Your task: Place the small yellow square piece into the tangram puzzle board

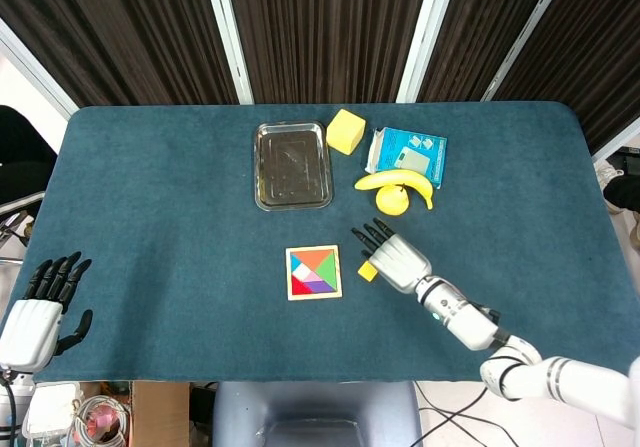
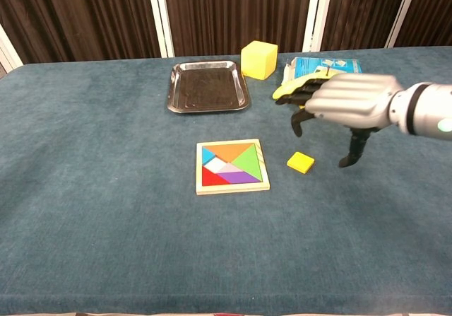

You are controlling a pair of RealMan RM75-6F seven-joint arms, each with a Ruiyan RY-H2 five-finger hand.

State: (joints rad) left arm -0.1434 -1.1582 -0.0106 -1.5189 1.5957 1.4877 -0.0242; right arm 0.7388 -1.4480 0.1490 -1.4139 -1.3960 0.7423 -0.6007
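Note:
The small yellow square piece [image 2: 301,162] lies flat on the blue cloth just right of the tangram board [image 2: 232,165], apart from it; in the head view the square piece [image 1: 366,270] is partly covered by my right hand. The board [image 1: 313,272] holds several coloured pieces. My right hand [image 2: 346,102] [image 1: 394,256] hovers above the square, palm down, fingers spread and pointing toward the metal tray, holding nothing. My left hand [image 1: 40,307] rests at the table's near left corner, fingers apart and empty; the chest view does not show it.
At the back stand a metal tray [image 2: 208,86], a yellow cube [image 2: 258,59], a blue box [image 2: 330,69] and a banana [image 1: 394,181] with a yellow pear [image 1: 392,200], close behind my right hand.

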